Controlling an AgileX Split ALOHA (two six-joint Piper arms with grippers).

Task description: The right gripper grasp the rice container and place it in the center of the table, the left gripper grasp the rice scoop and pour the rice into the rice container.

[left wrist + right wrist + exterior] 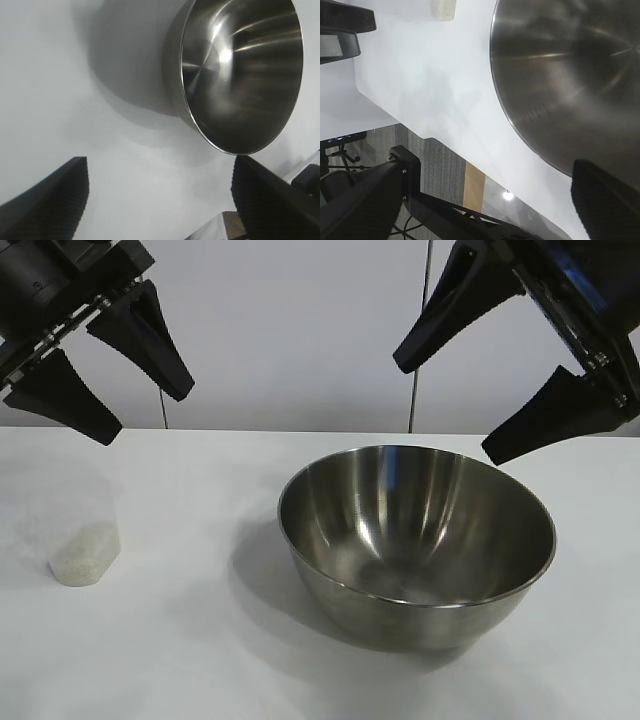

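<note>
So the rice container (417, 545) sits upright on the white table (180, 640), a bit right of the middle in the exterior view, and its shiny inside looks bare. Well off to its left stands the rice scoop (84, 530), a clear cup that's hard to make out against the tabletop (the rice (85, 554) pooled in its bottom is what gives it away). Nothing lies between the 2, just open table and the container's shadow. A thin dark vertical line runs down the pale wall behind.

Both arms hang above the table, touching nothing. The left gripper (100, 385) is up at the top left, above the scoop, angled down and inward, its 2 fingers spread wide with only air between them. The right gripper (447, 408) mirrors it at the top right, over the container's far right rim, jaws also wide apart and holding nothing. From the right wrist view the floor and a dark stand show past the table edge.
</note>
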